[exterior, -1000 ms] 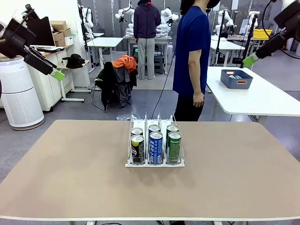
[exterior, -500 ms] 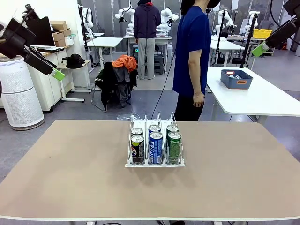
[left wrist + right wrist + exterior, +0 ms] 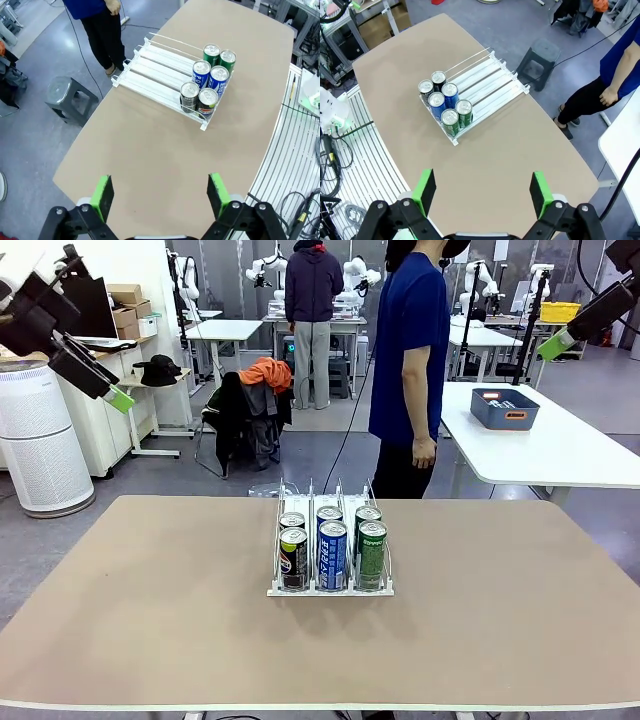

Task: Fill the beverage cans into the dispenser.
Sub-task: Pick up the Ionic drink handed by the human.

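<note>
The dispenser (image 3: pixel 330 587) stands mid-table, with beverage cans in its front end, two deep in each lane: black (image 3: pixel 293 558), blue (image 3: pixel 332 554), green (image 3: pixel 371 554). My left gripper (image 3: pixel 100 380) hangs open, high at the upper left and far from the rack. My right gripper (image 3: pixel 560 340) is open too, high at the upper right. From above, the left gripper (image 3: pixel 160 195) looks down on the dispenser (image 3: pixel 150 70) and the cans (image 3: pixel 207 80). Below the right gripper (image 3: pixel 483 192), the dispenser (image 3: pixel 490 80) and the cans (image 3: pixel 445 102) show as well. Nothing sits between either pair of fingers.
A person in a blue shirt (image 3: pixel 405 350) stands at the far table edge, one hand (image 3: pixel 424 452) hanging down. A blue-grey bin (image 3: pixel 505 408) rests on a white table behind, to the right. A grey stool (image 3: pixel 67 97) stands on the floor beyond the far edge.
My right gripper has risen up and to the right, then held still. The left gripper has barely moved. Cans and dispenser are unmoved.
</note>
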